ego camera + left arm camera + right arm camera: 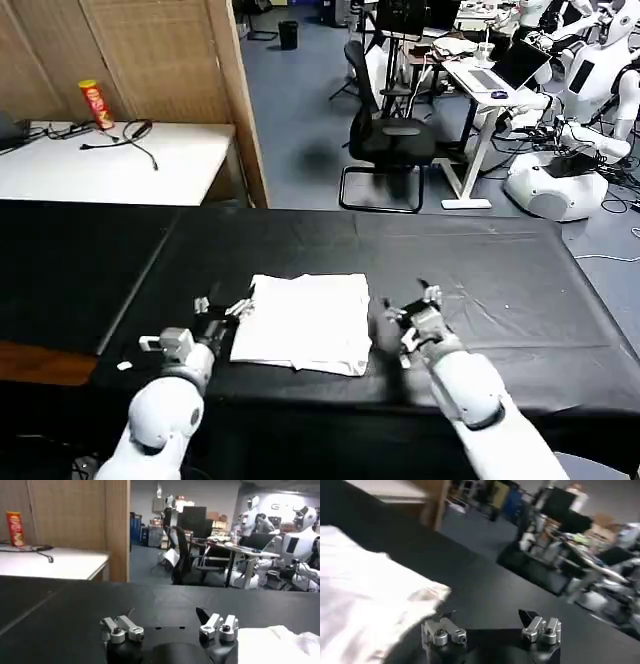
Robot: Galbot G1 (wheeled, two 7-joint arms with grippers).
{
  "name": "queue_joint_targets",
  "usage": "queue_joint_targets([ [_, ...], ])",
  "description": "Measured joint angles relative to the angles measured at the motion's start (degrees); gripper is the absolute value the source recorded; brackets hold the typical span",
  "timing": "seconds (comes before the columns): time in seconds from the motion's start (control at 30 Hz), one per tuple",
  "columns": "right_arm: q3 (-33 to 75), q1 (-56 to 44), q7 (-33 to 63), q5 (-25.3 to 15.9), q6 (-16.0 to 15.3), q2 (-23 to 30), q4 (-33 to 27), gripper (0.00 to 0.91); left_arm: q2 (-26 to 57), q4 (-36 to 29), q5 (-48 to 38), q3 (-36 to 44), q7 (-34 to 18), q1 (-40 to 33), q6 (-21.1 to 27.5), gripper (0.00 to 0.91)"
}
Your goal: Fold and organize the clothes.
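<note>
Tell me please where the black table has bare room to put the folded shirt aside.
Bare black cloth runs wide between the folded T-shirt and the far edge, and to the right of the right tool. The left strip beyond the left tool is bare too. It is crowded only near the front edge, where both open tools flank the shirt.

1 folded white T-shirt on 1 black table cloth. 2 grippers, both w/ fingers apart: left gripper, right gripper. Behind: 1 white table w/ 1 red-yellow can, 1 black office chair.
</note>
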Motion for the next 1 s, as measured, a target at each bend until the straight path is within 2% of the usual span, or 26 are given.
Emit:
queue_joint_targets([
  [0.1,2.2,-1.7,-0.4,2.2,2.3,0.7,1.0,0.878,-0.4,1.7,-1.5,-0.3,0.7,-0.5,-0.2,0.878],
  [0.23,4.8,-4.1,-2.4,8.2,6.8,1.3,2.4,0.878,-1.0,4.2,-4.8,-1.2,1.9,-1.1,-0.3,0.878],
  [0.37,6.7,-6.0,-2.4,14.1,8.2,1.6,3.8,0.878,-1.4,6.4,-9.8,-1.9,2.3,-1.2,0.4,0.878],
  [0.47,7.8,-6.9,-2.5,17.0,8.9,1.6,4.7,0.878,-2.1,7.1,-13.0,-2.1,2.4,-1.1,0.9,0.878],
  [0.5,8.0,-7.1,-2.5,17.6,9.2,1.6,5.0,0.878,-2.3,7.2,-13.9,-2.1,2.5,-0.9,1.0,0.712],
  [0.53,8.3,-7.2,-2.6,18.1,9.5,1.6,5.3,0.878,-2.5,7.3,-14.8,-2.1,2.5,-0.8,1.2,0.322],
  [0.57,8.5,-7.4,-2.6,18.5,9.7,1.5,5.5,0.878,-2.7,7.5,-15.5,-2.1,2.5,-0.7,1.3,0.156],
  [0.6,8.7,-7.5,-2.6,18.8,9.9,1.5,5.7,0.878,-3.0,7.7,-16.0,-2.1,2.5,-0.6,1.3,0.039],
  [0.63,8.8,-7.6,-2.6,19.0,10.1,1.5,5.9,0.878,-3.3,7.8,-16.8,-2.1,2.4,-0.6,1.4,0.000],
  [0.83,9.2,-8.1,-2.8,19.4,11.2,1.6,6.4,0.878,-4.0,7.5,-21.9,-2.6,1.1,-0.1,2.9,0.000],
  [1.0,9.5,-8.4,-2.8,19.5,11.6,2.1,6.7,0.878,-4.0,7.0,-21.9,-2.8,0.6,-0.6,3.2,0.000],
])
